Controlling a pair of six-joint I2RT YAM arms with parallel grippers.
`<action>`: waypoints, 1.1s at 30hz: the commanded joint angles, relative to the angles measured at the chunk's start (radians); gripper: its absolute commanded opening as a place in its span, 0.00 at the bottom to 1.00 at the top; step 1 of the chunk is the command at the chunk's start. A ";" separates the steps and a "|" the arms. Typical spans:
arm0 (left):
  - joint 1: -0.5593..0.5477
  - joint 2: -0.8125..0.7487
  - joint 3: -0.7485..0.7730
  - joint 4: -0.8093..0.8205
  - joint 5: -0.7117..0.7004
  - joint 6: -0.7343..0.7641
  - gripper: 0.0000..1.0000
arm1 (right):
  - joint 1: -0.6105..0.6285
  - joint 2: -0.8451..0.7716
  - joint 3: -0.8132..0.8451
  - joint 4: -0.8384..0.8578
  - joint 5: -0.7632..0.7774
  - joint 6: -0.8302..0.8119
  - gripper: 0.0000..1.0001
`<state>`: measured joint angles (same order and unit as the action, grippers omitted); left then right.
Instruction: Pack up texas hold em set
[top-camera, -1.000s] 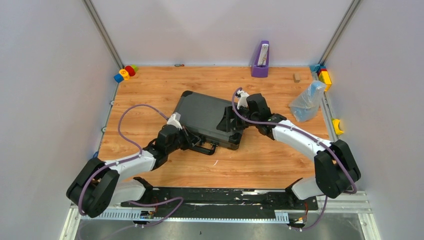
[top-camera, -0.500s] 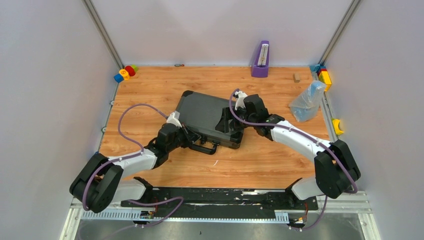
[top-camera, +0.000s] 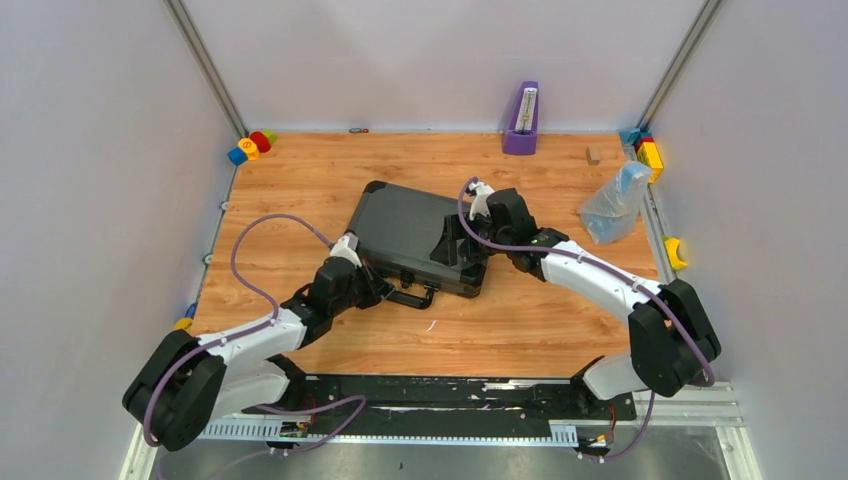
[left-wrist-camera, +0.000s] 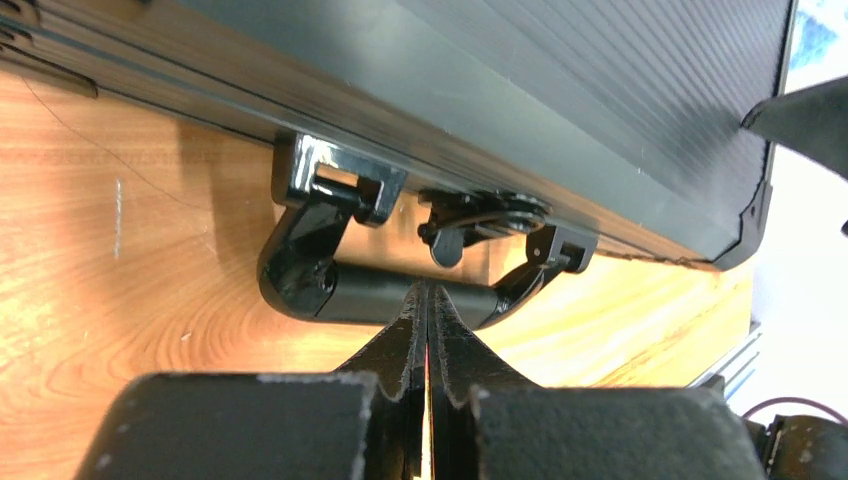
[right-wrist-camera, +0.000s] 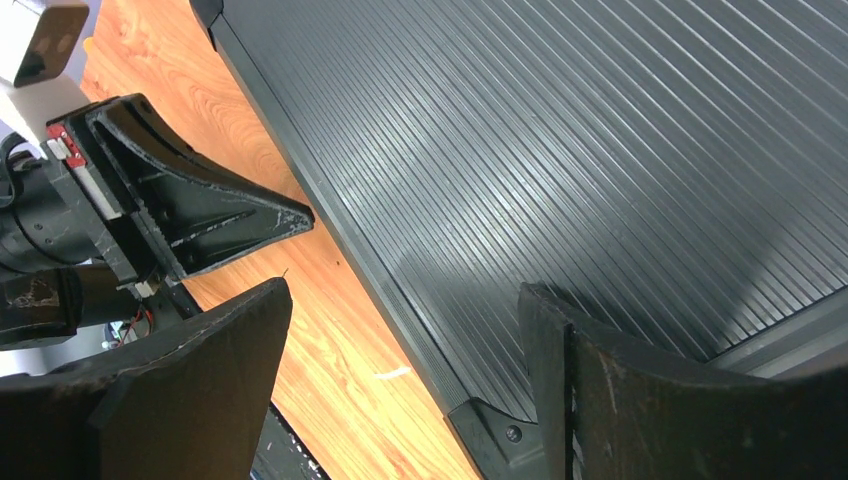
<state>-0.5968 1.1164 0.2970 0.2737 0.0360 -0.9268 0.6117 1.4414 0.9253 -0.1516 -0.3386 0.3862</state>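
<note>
The dark grey ribbed briefcase (top-camera: 405, 232) of the texas hold em set lies closed, askew at the table's centre. Its black handle (left-wrist-camera: 372, 294) points toward the near edge, with a latch (left-wrist-camera: 482, 214) above it. My left gripper (left-wrist-camera: 428, 292) is shut and holds nothing, its tips against the middle of the handle. My right gripper (right-wrist-camera: 405, 290) is open at the case's near right corner (right-wrist-camera: 498, 432); one finger (right-wrist-camera: 600, 390) is over the lid (right-wrist-camera: 600, 150), the other (right-wrist-camera: 200, 370) over the wood. Chips, cards, dice and buttons are out of view.
A purple metronome (top-camera: 521, 120) stands at the back wall. A clear plastic bag (top-camera: 613, 205) lies right of the case. Coloured toy blocks sit at the back left (top-camera: 250, 147) and back right (top-camera: 648, 150); a yellow one (top-camera: 675, 252) sits at the right edge.
My left arm's elbow and shoulder have swung left and lower while its gripper stays at the handle. My right gripper stays over the case corner.
</note>
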 joint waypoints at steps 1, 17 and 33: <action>-0.035 -0.048 0.026 -0.073 -0.053 0.036 0.00 | 0.015 0.037 -0.005 -0.123 -0.007 -0.002 0.85; -0.100 0.020 0.133 -0.077 -0.114 0.111 0.00 | 0.019 0.014 -0.028 -0.124 -0.001 0.006 0.85; -0.111 0.209 0.164 -0.087 -0.113 0.119 0.00 | 0.019 0.030 -0.034 -0.126 -0.001 -0.001 0.85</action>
<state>-0.6930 1.2942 0.4217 0.2077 -0.0528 -0.8284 0.6132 1.4445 0.9298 -0.1570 -0.3374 0.3862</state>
